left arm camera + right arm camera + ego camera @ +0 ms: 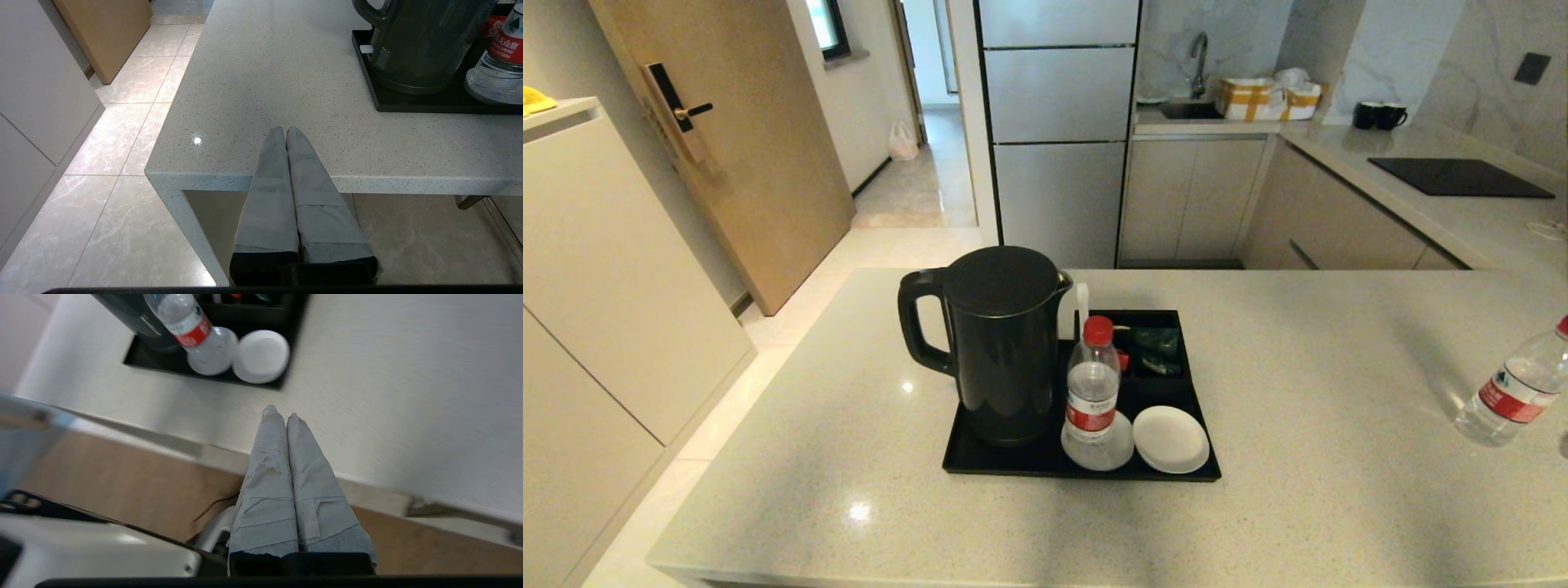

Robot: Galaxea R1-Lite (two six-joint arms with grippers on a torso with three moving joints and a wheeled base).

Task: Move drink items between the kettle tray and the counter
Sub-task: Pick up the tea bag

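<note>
A black kettle tray (1045,467) sits mid-counter (1339,367). One clear water bottle (1092,392) with a red cap stands on a white coaster at the tray's front, beside the kettle (1001,343). The dark green sachet (1158,349) lies in a rear compartment of the tray. A second, similar bottle (1515,388) is on the counter at the far right. Neither arm shows in the head view. My left gripper (284,130) is shut and empty over the counter's near left corner. My right gripper (279,412) is shut and empty above the near edge, short of the tray (163,363) and its bottle (192,330).
A second white coaster (1170,438) lies bare at the tray's front right. Something small and red (1123,359) sits behind the bottle. The counter drops to a tiled floor (122,122) on the left. A farther counter with a black hob (1458,175) runs at the back right.
</note>
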